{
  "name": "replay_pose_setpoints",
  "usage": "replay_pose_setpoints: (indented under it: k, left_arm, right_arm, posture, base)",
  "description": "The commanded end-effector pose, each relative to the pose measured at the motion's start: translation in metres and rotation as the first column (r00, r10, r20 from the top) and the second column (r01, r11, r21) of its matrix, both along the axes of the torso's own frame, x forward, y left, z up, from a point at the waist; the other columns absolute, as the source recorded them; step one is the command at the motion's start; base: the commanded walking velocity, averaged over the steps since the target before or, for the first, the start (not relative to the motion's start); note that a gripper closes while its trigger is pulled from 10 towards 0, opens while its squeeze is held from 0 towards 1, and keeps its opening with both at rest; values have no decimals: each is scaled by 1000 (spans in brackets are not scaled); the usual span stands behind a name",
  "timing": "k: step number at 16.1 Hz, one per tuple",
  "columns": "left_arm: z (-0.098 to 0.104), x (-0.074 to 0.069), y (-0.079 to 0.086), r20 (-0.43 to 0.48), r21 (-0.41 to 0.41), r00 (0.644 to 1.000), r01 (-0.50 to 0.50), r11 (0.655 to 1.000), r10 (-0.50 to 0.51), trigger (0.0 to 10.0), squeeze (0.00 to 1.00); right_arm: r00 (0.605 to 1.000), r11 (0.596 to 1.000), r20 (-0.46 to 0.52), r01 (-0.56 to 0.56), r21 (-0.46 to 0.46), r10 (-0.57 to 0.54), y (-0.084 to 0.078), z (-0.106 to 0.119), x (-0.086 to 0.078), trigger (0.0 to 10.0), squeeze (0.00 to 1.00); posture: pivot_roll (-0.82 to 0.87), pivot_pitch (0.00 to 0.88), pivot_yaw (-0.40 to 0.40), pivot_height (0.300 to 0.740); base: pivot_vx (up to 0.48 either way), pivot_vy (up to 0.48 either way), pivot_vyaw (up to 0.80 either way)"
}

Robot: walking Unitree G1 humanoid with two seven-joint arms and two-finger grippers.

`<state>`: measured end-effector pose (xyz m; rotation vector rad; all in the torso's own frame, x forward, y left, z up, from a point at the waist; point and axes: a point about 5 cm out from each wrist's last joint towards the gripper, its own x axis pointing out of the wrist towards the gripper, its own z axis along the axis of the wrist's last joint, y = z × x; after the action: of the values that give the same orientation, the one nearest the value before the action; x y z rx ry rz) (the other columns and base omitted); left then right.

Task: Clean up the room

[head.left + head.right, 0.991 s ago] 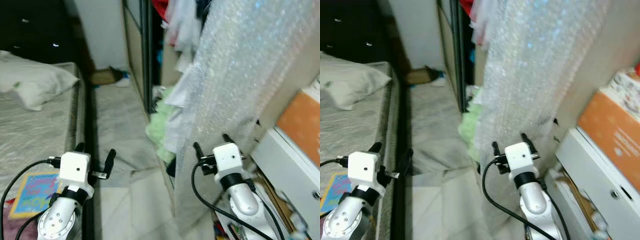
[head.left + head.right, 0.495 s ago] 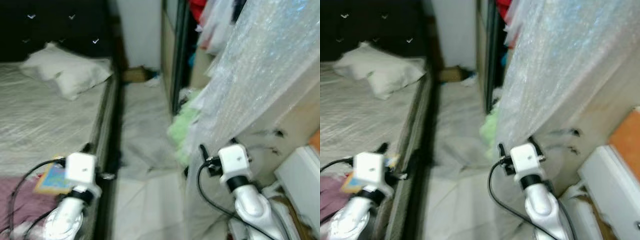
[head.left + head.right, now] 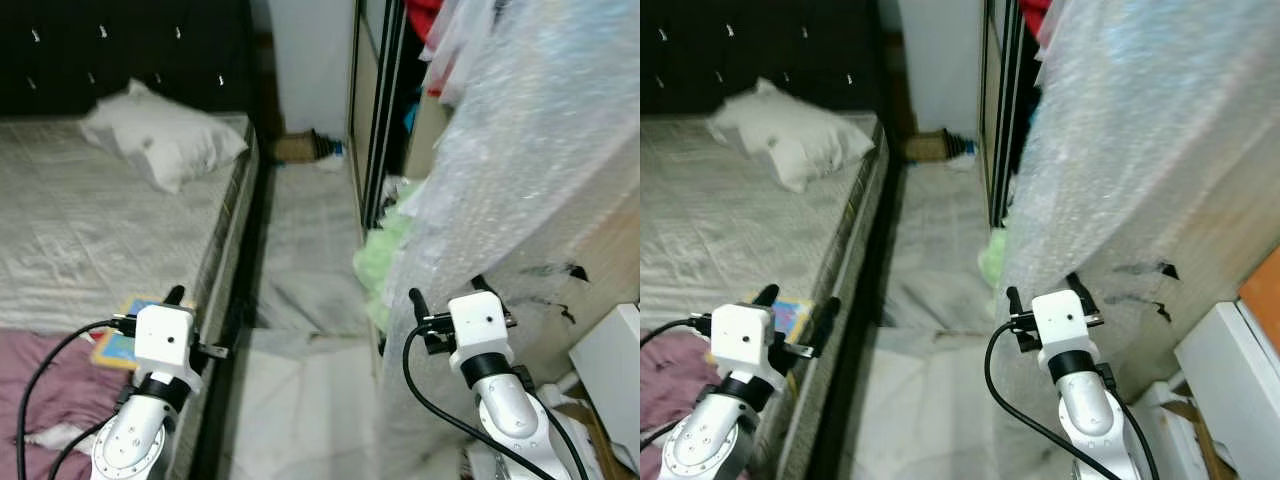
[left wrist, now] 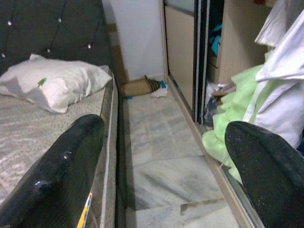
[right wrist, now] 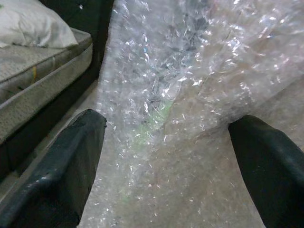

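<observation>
1. Left eye view: A bed (image 3: 90, 230) is seen on the left of the frame, with a pillow (image 3: 165, 140) at the upper left. A book (image 3: 118, 345) lies on the bed edge at lower left. Green clothes (image 3: 385, 262) spill from the wardrobe (image 3: 378, 110) at middle right; these probably need tidying. Bubble wrap (image 3: 520, 200) hangs down the right side.
2. Right eye view: The left gripper (image 3: 795, 312) is held low over the bed edge. The right gripper (image 3: 1048, 290) is held up against the wrap. Nothing is carried, likely because a thing is being looked for.
3. Left wrist view: The fingers (image 4: 52, 175) are spread wide, empty. The floor (image 4: 156, 152) runs ahead between bed and wardrobe.
4. Right wrist view: The fingers (image 5: 66, 166) are spread apart, empty, with the wrap just in front.
</observation>
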<state>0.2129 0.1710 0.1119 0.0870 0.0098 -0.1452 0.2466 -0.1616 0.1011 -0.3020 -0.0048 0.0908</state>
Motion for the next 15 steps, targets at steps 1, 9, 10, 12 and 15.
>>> replay_pose_setpoints:
  k: [1, 9, 10, 12, 15]
  left_arm:
    - [0, 0, -1, -4, 5, 1000, -4, 1000, 4, 10000, 0]
    - [0, 3, -1, 1, 16, 1000, -7, 1000, 7, 10000, 0]
    - [0, 3, -1, 1, 16, 1000, -7, 1000, 7, 10000, 0]
    - [0, 3, -2, 1, 17, 1000, -5, 1000, 5, 10000, 0]
    - [0, 3, -2, 3, 18, 1000, -2, 1000, 2, 10000, 0]
  right_arm:
    - [1000, 1000, -4, -10, 10, 10, 2, 2, 3, 10000, 0]
    - [1000, 1000, -5, -7, 12, 7, 3, 2, 5, 10000, 0]
    - [1000, 1000, -4, -7, 12, 7, 3, 2, 5, 10000, 0]
    - [1000, 1000, -4, -4, 10, 4, 2, 3, 5, 10000, 0]
    - [1000, 1000, -2, -1, 9, 1, 2, 3, 5, 10000, 0]
  posture:
    - [-34, 77, -29, 740]
    - [-35, 77, -28, 740]
    - [-35, 77, -28, 740]
    - [-34, 78, -28, 740]
    - [-34, 78, -28, 740]
  base:
    - [0, 0, 0]
    - [0, 0, 0]
    - [0, 0, 0]
    - [0, 0, 0]
    - [0, 0, 0]
